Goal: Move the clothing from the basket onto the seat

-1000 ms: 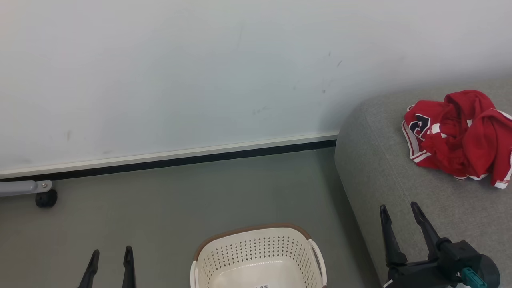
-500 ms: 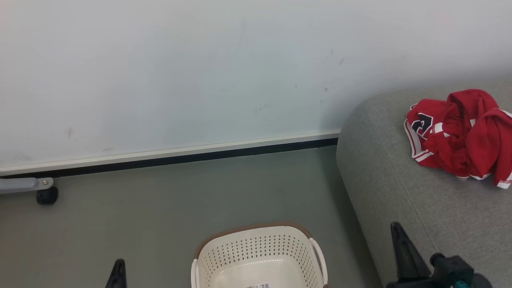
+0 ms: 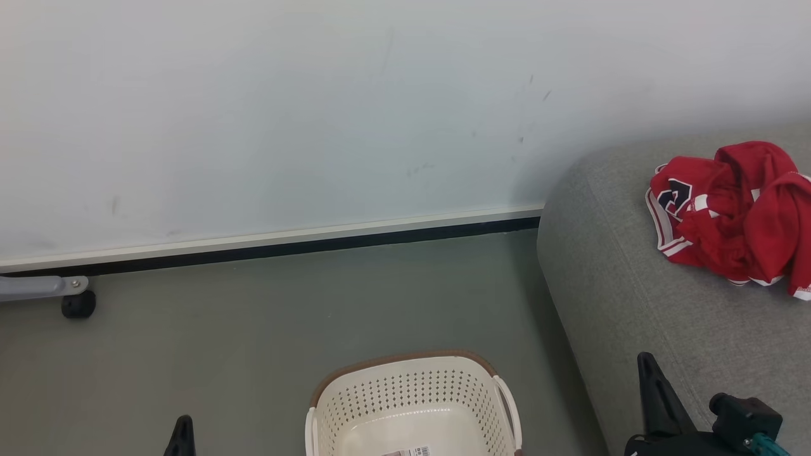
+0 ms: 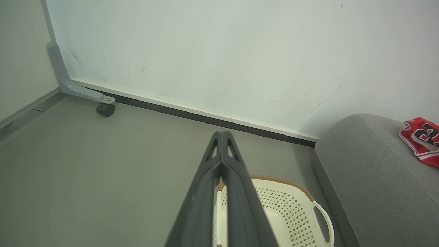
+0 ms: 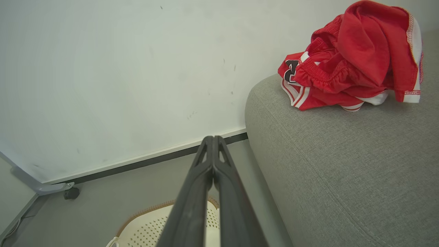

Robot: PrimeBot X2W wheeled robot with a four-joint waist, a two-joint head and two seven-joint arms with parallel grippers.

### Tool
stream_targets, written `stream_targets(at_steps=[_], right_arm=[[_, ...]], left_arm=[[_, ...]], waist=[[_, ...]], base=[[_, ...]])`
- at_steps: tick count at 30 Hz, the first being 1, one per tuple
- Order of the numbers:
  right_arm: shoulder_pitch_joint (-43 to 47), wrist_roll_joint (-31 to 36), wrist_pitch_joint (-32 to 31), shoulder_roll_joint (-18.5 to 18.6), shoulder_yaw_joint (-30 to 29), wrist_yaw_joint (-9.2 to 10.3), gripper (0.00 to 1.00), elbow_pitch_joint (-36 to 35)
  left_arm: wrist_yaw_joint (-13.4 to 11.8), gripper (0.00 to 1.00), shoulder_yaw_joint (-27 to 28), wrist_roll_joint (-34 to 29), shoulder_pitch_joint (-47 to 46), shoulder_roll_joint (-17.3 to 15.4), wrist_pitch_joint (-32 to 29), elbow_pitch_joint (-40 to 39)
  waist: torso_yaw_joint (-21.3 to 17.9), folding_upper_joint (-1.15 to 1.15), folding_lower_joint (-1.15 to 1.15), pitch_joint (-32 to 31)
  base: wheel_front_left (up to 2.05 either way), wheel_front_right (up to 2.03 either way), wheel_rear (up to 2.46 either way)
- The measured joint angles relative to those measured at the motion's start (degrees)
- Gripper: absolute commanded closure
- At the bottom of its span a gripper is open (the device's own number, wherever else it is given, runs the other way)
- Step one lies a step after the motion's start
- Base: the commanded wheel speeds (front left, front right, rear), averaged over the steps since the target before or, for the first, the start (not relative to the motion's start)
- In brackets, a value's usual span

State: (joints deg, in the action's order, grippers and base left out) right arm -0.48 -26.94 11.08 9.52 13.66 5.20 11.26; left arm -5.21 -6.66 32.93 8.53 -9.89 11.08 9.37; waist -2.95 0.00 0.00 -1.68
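The red clothing point(image 3: 735, 221) with white trim lies crumpled in a heap on the grey seat point(image 3: 640, 297) at the right; the same clothing point(image 5: 349, 61) sits on the seat point(image 5: 336, 164) in the right wrist view. On the floor stands the cream basket point(image 3: 412, 405) with a brown rim; nothing shows inside but a small label. My left gripper point(image 4: 222, 134) is shut with nothing in it, above the floor beside the basket point(image 4: 291, 212). My right gripper point(image 5: 213, 138) is shut and empty, low beside the seat's near corner. In the head view, the left gripper point(image 3: 184, 423) and right gripper point(image 3: 646, 361) show as dark tips.
A pale wall panel point(image 3: 266, 126) with a dark base strip runs behind the floor. Its grey foot with a black caster point(image 3: 78, 304) stands at the far left. Grey floor point(image 3: 253, 329) stretches between the wall and the basket.
Both grippers went from open to shut, with nothing in them, and dropped lower in the head view. The head camera shifted slightly.
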Motion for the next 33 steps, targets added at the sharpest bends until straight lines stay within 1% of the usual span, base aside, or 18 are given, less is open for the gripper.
stream_targets(at_steps=[13,17,23,24,33], right_arm=[[-0.2,-10.3,-3.0,-1.1,-3.4,-1.78,1.0,0.7],[-0.3,-12.7,-3.5,-1.3,-4.2,-2.2,1.0,0.9],[-0.8,-17.3,-5.0,-1.9,-5.7,-3.11,1.0,1.6],[-1.0,-18.0,-5.2,-2.0,-5.9,-3.22,1.0,1.7],[-1.4,-24.9,-7.0,-2.7,-8.2,-4.46,1.0,2.2]], left_arm=[[1.8,1.0,2.0,9.4,-1.5,1.1,-3.0,1.3],[2.2,1.0,2.3,11.1,-2.1,1.3,-3.7,1.5],[2.9,1.0,3.1,15.2,-2.8,1.9,-5.0,1.9],[3.4,1.0,3.2,16.4,-2.9,2.0,-5.0,2.1],[4.7,1.0,4.5,22.1,-4.7,2.8,-7.0,3.0]], waist=[[0.5,0.0,0.0,0.3],[0.6,0.0,0.0,0.3],[0.8,0.0,0.0,0.5],[0.8,0.0,0.0,0.5],[1.1,0.0,0.01,0.7]], base=[[0.0,0.0,0.0],[0.0,0.0,0.0],[0.0,0.0,0.0],[0.0,0.0,0.0],[0.0,0.0,0.0]])
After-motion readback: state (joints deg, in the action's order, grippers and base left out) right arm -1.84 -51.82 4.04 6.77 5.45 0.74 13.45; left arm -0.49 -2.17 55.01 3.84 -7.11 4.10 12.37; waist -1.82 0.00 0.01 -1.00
